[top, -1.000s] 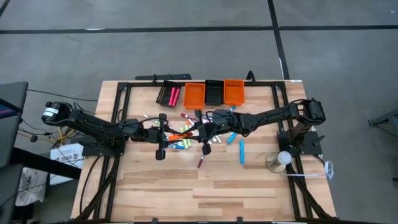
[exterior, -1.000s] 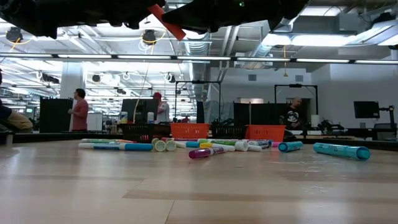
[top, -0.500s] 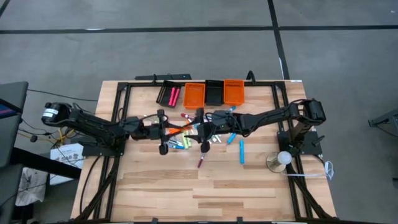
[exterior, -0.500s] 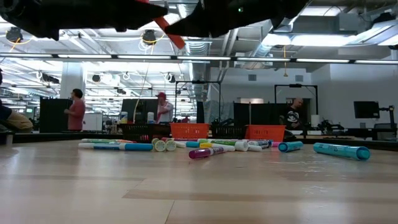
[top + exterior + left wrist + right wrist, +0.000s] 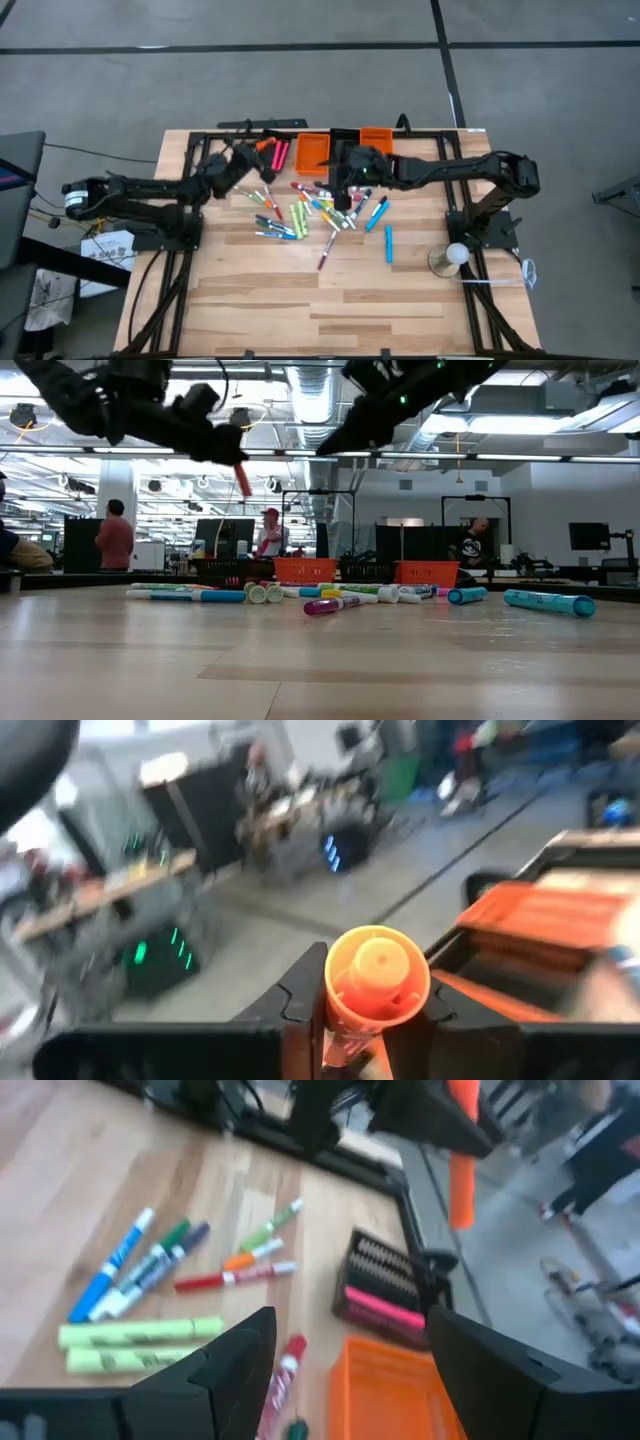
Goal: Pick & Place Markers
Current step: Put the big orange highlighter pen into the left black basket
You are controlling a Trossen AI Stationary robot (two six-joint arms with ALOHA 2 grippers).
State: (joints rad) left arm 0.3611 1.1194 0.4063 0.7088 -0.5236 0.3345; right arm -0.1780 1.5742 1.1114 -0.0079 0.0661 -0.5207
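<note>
Overhead, a wooden table (image 5: 260, 300) carried two dark robot arms that reached in from its left and right edges toward a row of small bins along the far edge. The left gripper (image 5: 258, 147) hung above the black bin (image 5: 272, 153) at the left end of that row, its jaws clamped on an orange marker (image 5: 375, 975); in the left wrist view the marker's round end sat squeezed between the two fingers (image 5: 300, 1000). Two pink markers (image 5: 385, 1308) already lay inside that black bin. The right gripper (image 5: 343, 190) hovered just in front of the orange bin (image 5: 312, 153) beside it, its jaws spread wide apart and holding nothing. A second black bin (image 5: 345, 140) and a second orange bin (image 5: 376, 140) completed the row, partly covered by the right arm. Below the grippers, the loose markers (image 5: 300, 215) lay scattered across the middle of the table in green, blue, red, pink and yellow, a blue one (image 5: 389, 243) a little apart toward the right edge. Beyond the table, people (image 5: 114, 538) stood in the room.
</note>
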